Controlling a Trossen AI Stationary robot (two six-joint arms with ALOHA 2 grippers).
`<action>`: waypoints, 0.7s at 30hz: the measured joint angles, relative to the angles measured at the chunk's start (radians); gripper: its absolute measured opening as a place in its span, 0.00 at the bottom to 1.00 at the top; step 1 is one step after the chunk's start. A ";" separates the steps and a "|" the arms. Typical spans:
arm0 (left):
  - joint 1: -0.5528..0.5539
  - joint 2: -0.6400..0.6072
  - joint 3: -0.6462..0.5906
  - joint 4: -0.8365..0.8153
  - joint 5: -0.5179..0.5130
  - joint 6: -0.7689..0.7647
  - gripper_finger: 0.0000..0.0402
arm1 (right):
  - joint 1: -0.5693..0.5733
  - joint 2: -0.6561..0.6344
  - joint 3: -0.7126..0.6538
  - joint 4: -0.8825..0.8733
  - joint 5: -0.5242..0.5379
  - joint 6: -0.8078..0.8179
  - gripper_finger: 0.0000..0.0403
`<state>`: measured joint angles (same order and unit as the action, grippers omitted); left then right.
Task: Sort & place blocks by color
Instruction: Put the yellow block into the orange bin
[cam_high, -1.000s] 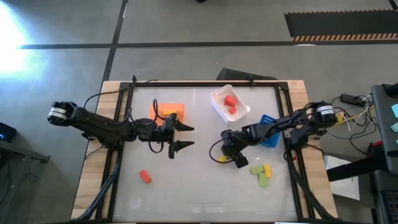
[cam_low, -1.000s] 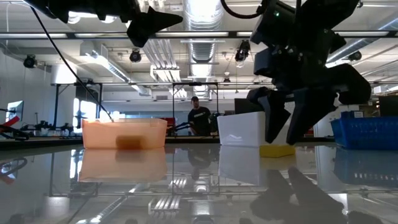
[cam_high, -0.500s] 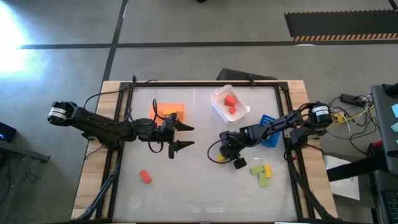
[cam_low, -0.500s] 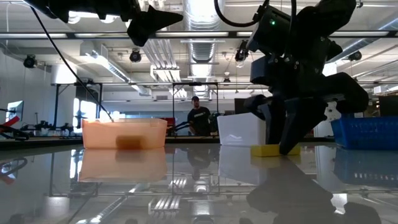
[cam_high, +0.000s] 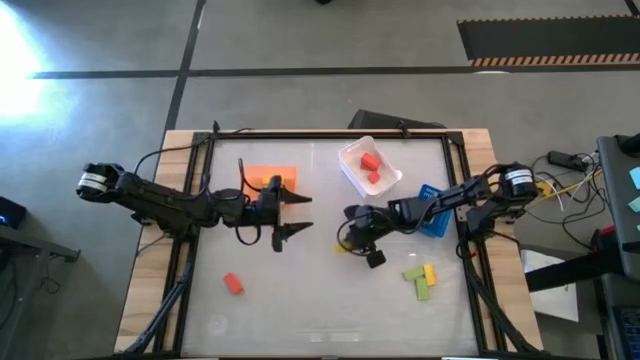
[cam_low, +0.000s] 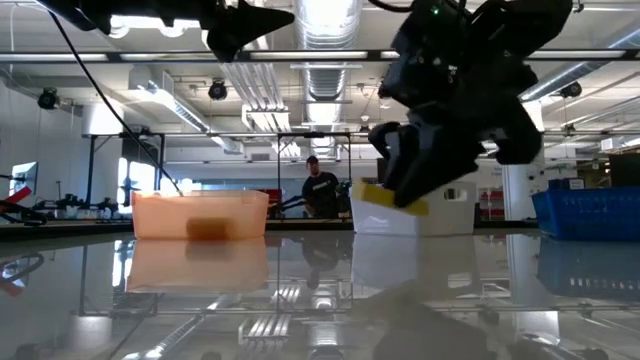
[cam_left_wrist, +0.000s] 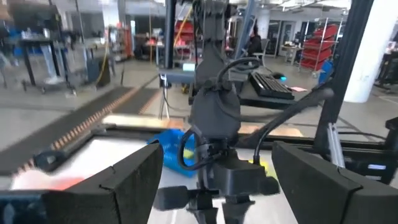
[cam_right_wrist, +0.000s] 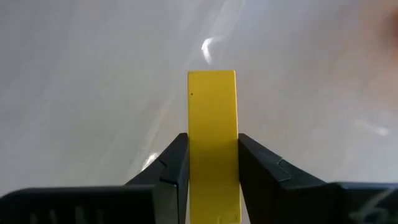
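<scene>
My right gripper (cam_high: 352, 237) is shut on a yellow block (cam_right_wrist: 212, 118) near the table's middle. In the low view the block (cam_low: 388, 197) hangs above the tabletop. My left gripper (cam_high: 299, 214) is open and empty, to the left of the right gripper and facing it. A red block (cam_high: 233, 284) lies flat at the near left. Two green blocks (cam_high: 418, 283) and a yellow block (cam_high: 431, 272) lie flat at the near right. Two red blocks (cam_high: 371, 166) lie in the white bin (cam_high: 352, 178). My right gripper pinches the yellow block's two long sides (cam_right_wrist: 212, 158) between its two fingers (cam_right_wrist: 174, 165), which lie along the block. The block's free end juts out past the fingertips. The fingers slant down from the table's right side. The block is tilted and lifted clear of the table.
An orange bin (cam_high: 268, 177) stands at the far left, just behind my left arm. The white bin is at the far middle. A blue bin (cam_high: 433, 208) sits at the right, partly under my right arm. A black frame (cam_high: 330, 133) rims the table.
My right gripper has come down with its open fingers on either side of the yellow block on the table and has shut on it. It has then lifted the block clear and gone a little toward the table's left edge. The block is now tilted.
</scene>
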<state>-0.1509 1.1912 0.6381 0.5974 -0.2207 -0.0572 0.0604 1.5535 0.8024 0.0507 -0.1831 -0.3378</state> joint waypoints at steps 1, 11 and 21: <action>0.000 0.000 -0.003 0.013 0.000 0.016 0.71 | -0.003 -0.005 -0.007 0.041 0.000 0.000 0.22; 0.000 0.000 -0.006 0.023 -0.005 0.090 0.71 | -0.016 -0.030 -0.038 0.468 0.002 0.036 0.22; 0.000 0.000 -0.006 0.022 -0.005 0.117 0.71 | -0.020 -0.091 -0.078 0.767 0.000 0.031 0.22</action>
<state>-0.1509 1.1908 0.6323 0.6197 -0.2258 0.0597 0.0409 1.4626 0.7246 0.8178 -0.1833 -0.3069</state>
